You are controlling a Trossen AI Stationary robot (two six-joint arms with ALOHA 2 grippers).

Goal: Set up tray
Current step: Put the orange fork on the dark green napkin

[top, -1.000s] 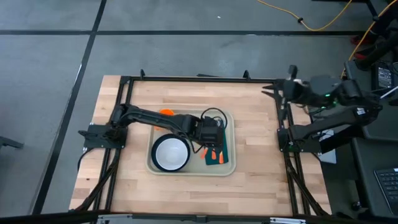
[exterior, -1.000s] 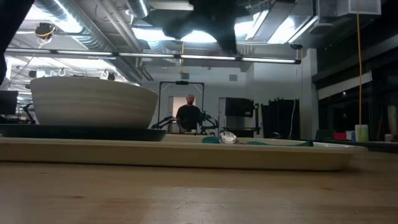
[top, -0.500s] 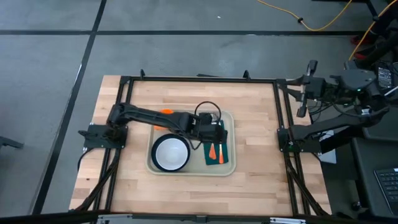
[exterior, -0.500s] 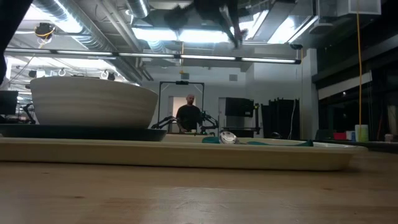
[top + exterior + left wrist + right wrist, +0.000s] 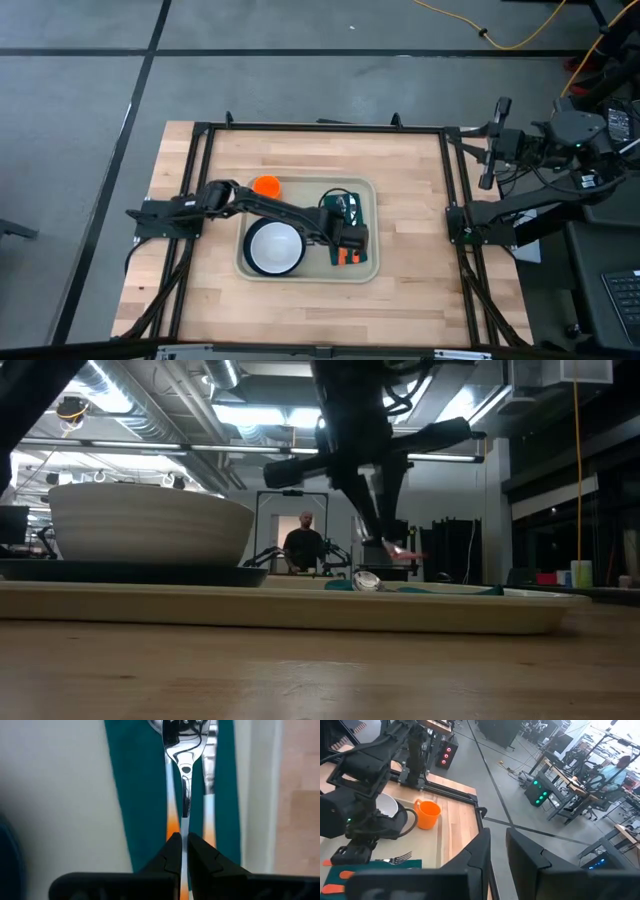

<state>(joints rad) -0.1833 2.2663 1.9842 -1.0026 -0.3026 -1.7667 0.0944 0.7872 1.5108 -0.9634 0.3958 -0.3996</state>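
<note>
In the left wrist view the left gripper [image 5: 182, 851] is closed on the thin handle of a fork [image 5: 182, 750], its two dark fingers [image 5: 170, 855] pressed together on the white part below the metal. The fork hangs over a dark green napkin [image 5: 140, 795], and a spoon and a knife with orange-ended handles lie on the napkin just beside it. This close look is the only one that shows the grip clearly.

From the low view, the tray [image 5: 300, 605] lies flat on the table [image 5: 320, 670] and crosses almost the whole picture. A pale bowl [image 5: 150, 525] stands on a dark plate [image 5: 130, 572] at its left part. The left arm comes down from above near the middle, but here the fingertips are hard to read.

The high view gives the layout — the tray [image 5: 250, 268] sits at the middle of the wooden table [image 5: 410, 170], with the bowl [image 5: 275, 247] in its left half and the napkin [image 5: 365, 262] along its right side, under the left gripper [image 5: 347, 248]. An orange cup [image 5: 266, 186] stands at the far edge of the tray.

The right gripper [image 5: 488, 165] waits well apart, beyond the right edge of the table and up in the air. In the right wrist view its fingers [image 5: 477, 852] stand nearly together with only a narrow gap and hold nothing. This view also shows the cup [image 5: 427, 814] with its handle, and far behind, a person [image 5: 615, 767] in the room — a person also shows far off in the low view [image 5: 303, 545]
</note>
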